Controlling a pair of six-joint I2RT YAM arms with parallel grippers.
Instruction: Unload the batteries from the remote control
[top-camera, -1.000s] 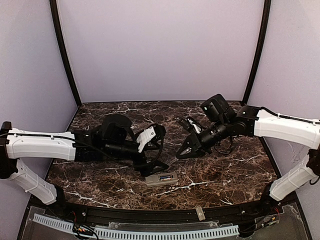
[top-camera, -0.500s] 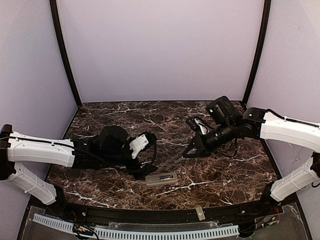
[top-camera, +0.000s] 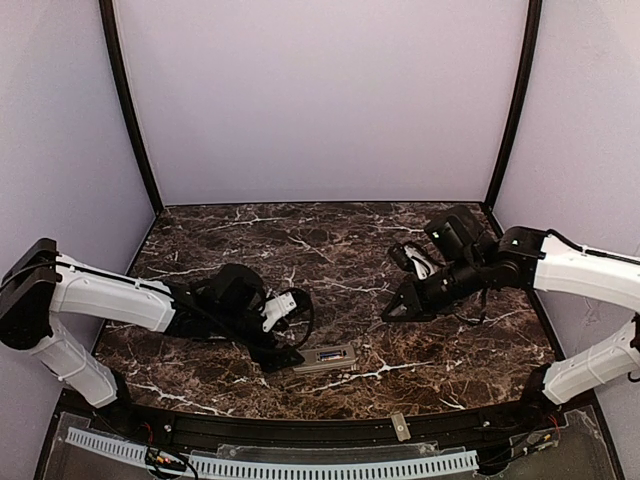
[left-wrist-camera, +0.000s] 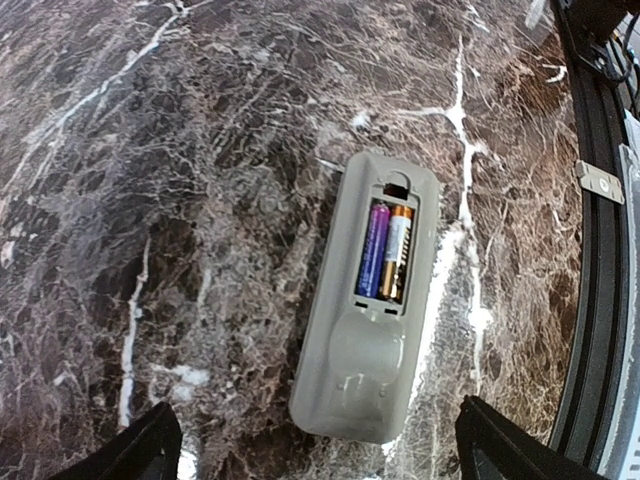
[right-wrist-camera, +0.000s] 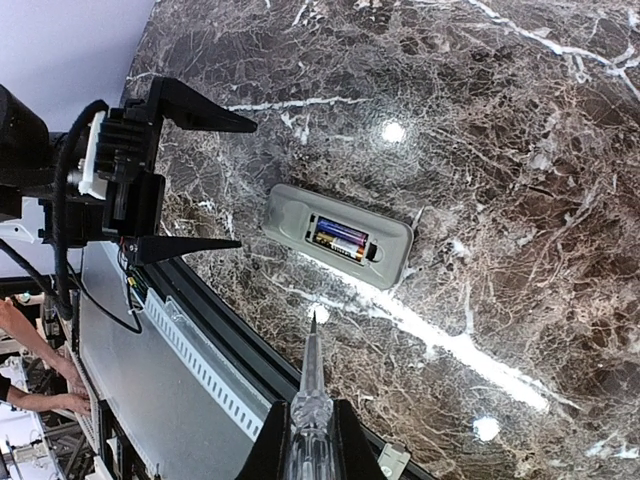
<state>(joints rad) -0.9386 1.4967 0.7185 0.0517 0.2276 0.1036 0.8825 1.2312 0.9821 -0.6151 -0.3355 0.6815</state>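
Observation:
The remote control (top-camera: 324, 358) lies back-up on the marble table, its battery recess uncovered. Two batteries lie side by side in it, one purple (left-wrist-camera: 374, 250) and one gold (left-wrist-camera: 397, 253). My left gripper (top-camera: 282, 350) is open just left of the remote's end. In the left wrist view the left gripper (left-wrist-camera: 322, 462) has only its two dark fingertips (left-wrist-camera: 150, 450) showing, wide apart at the bottom corners. My right gripper (right-wrist-camera: 305, 445) is shut on a clear-handled pointed tool (right-wrist-camera: 312, 385). That tool's tip hovers short of the remote control (right-wrist-camera: 338, 235), apart from it.
A short flat grey cover piece (top-camera: 400, 426) rests on the black front rail (top-camera: 330, 432), also seen as the cover piece (left-wrist-camera: 598, 182) in the left wrist view. A perforated white strip runs below the rail. Lilac walls close in the table on three sides.
The left arm has swung down towards the near edge and now sits by the remote's left end, jaws wider. The right arm has drawn back to the right with its tool.

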